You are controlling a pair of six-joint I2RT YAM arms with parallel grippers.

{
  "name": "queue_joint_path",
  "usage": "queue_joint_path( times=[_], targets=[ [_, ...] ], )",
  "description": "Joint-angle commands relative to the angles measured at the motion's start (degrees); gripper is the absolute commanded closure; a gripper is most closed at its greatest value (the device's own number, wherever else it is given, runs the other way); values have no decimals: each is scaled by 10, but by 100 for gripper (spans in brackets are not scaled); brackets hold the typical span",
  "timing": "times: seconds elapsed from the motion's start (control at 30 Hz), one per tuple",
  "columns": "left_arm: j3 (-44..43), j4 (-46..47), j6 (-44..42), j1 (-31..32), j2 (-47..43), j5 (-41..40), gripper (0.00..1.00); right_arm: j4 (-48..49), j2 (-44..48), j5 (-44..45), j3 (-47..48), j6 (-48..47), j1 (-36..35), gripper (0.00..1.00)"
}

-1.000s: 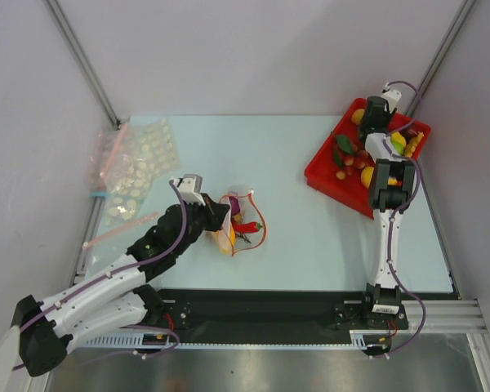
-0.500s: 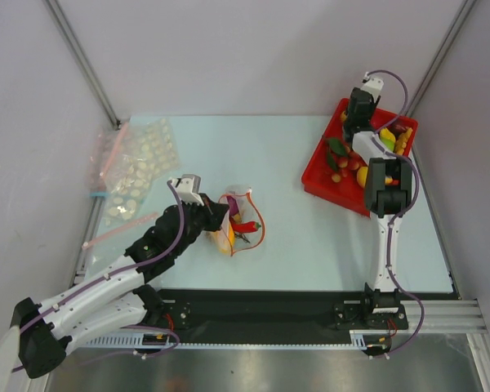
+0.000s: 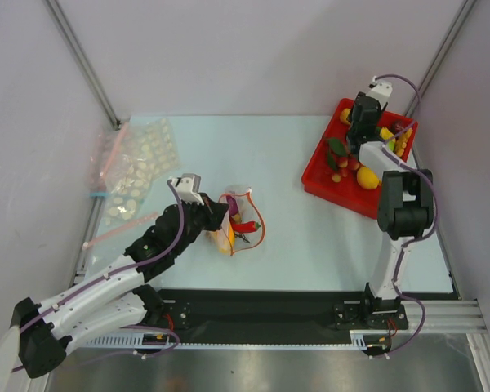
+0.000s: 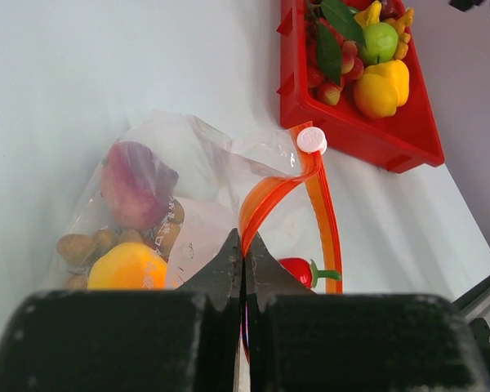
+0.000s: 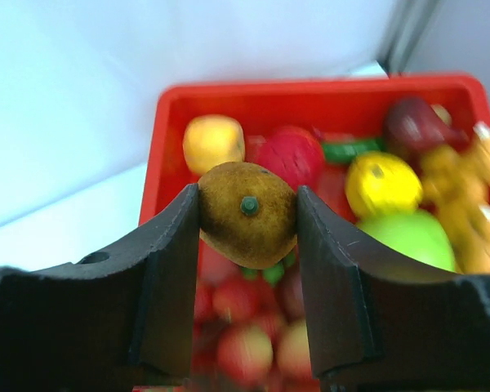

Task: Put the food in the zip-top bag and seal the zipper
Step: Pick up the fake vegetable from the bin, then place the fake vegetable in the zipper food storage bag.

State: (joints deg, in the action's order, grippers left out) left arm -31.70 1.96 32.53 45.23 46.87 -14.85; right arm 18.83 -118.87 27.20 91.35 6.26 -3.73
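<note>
zip-top bag (image 4: 204, 155): clear, open, holds food (image 4: 129, 265); zipper (image 4: 265, 200): red-orange, unsealed; brown fruit (image 5: 247, 214): gripped in right tool (image 5: 247, 204)

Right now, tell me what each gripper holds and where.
Left gripper pinches the zip-top bag at its zipper; right gripper clamps a brown fruit by its sides.

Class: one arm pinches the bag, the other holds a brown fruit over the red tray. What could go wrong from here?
The right gripper holds the rounded brown fruit only by its sides; it may slip out during the carry from the red tray.
The left gripper pinches the zip-top bag at just one spot on the zipper; the limp mouth may fold shut or shift.
</note>
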Motion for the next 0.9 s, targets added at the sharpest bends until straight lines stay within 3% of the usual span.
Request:
queue_joint_path(
  times=[0.0, 0.13, 0.23, 0.37, 0.53, 0.7, 0.87],
  targets=[
    [-35, -1, 2, 1, 2, -8, 100, 3, 119, 18, -62, 59, -17, 66],
    [-38, -5, 3, 1, 1, -3, 100, -26, 245, 23, -196, 110, -59, 67],
    [-36, -5, 0, 1, -4, -10, 100, -65, 349, 34, -238, 116, -121, 67],
    [-39, -13, -10, 1, 1, -39, 100, -142, 480, 27, -286, 145, -219, 67],
    [-53, -34, -15, 1, 6, -37, 100, -186, 561, 20, -336, 155, -374, 69],
    [-45, -26, -16, 1, -4, -44, 100, -146, 609, 65, -397, 128, -514, 70],
    [-58, -33, -19, 1, 12, -38, 100, -7, 609, 110, -488, 27, -638, 70]
  ],
)
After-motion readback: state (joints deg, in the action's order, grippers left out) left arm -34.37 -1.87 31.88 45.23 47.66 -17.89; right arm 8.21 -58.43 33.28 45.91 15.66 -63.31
